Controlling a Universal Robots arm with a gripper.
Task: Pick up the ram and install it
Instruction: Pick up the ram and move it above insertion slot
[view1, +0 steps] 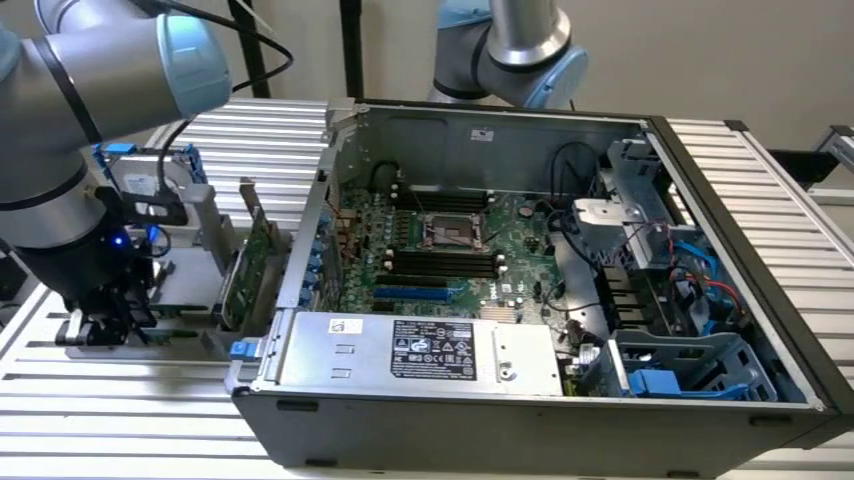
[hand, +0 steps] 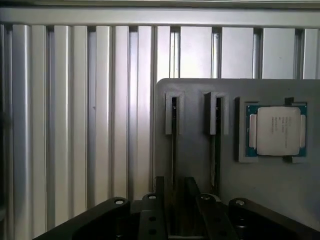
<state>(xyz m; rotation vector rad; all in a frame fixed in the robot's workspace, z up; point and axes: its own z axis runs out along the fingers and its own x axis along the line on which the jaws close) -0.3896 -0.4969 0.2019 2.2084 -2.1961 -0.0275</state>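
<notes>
Gripper, black and two-fingered, stands unclenched astride the thin, dark-edged memory stick, upright near the grey plastic tray's corner; closing off-centre could tilt the stick and bind it in its holder.

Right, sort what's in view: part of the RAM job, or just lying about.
Job:
- RAM stick, upright in the grey holder, between the hand's open fingertips
- black memory slots on the motherboard

Lying about:
- processor chip
- green expansion card
</notes>
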